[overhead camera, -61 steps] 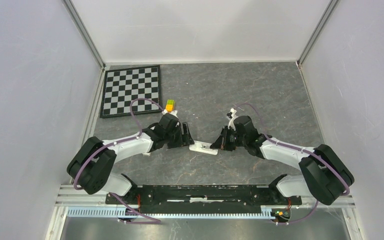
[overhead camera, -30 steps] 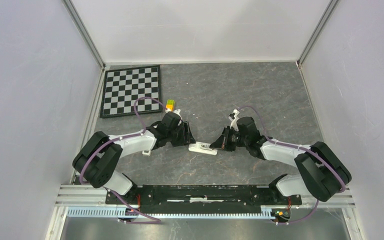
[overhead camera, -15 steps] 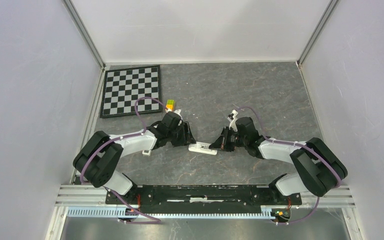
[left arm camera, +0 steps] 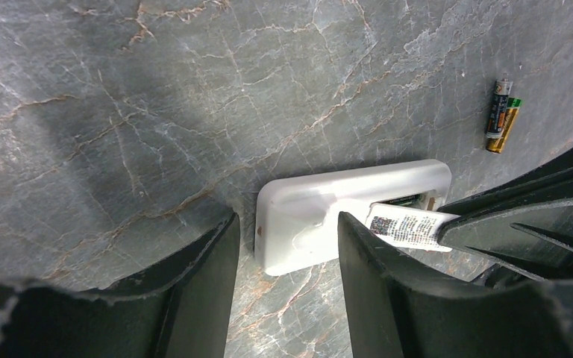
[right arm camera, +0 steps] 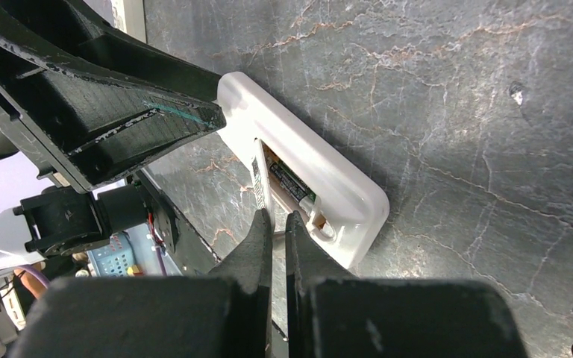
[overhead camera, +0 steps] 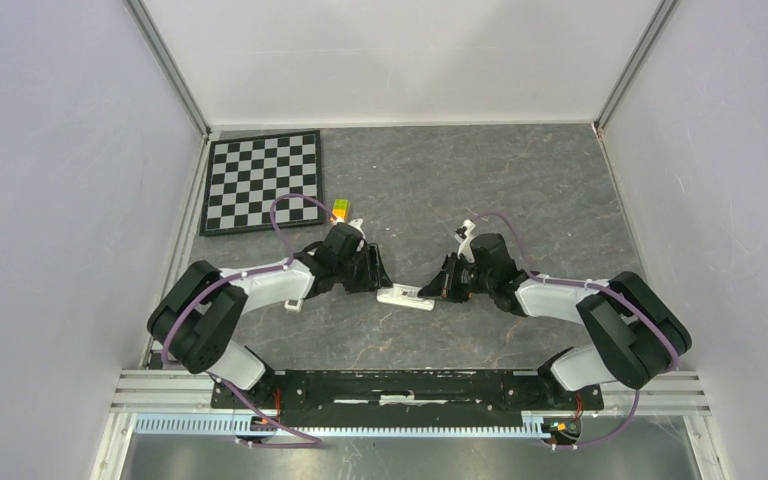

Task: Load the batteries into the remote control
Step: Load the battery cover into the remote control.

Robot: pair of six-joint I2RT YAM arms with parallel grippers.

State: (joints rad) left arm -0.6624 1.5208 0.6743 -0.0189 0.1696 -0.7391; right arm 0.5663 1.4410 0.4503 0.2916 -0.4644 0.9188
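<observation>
**Pinching the battery cover at the remote's open bay**

Lying back-side up on the table [overhead camera: 530, 190], the white remote control [left arm camera: 321, 205] is sitting between the two hands.

The right hand [right arm camera: 274, 218] is holding its fingers almost together, leaving only a thin slit. It is pinching the end of the white, labelled battery [left arm camera: 406, 227] cover, which is angling into the remote's open compartment [right arm camera: 317, 218]. The label is carrying rows of tiny dark print, too small to read.

Beside it, a seated battery [right arm camera: 289, 181] with a dark and green wrapper is lying inside the same compartment. Its lettering is also illegible.

The left hand [left arm camera: 285, 224] is standing half open at the remote's other end and gripping nothing. The casing's rounded end is showing in the gap. Whether either finger is touching the casing I cannot tell.

Two loose batteries [left arm camera: 501, 115] are lying side by side on the table, past the remote's compartment end and apart from it. They are dark and gold, one with a green band, and their print is unreadable.

Farther from the remote on the left arm's side, a yellow and orange block [overhead camera: 340, 210] is resting just beside a checkerboard [overhead camera: 263, 180].
</observation>
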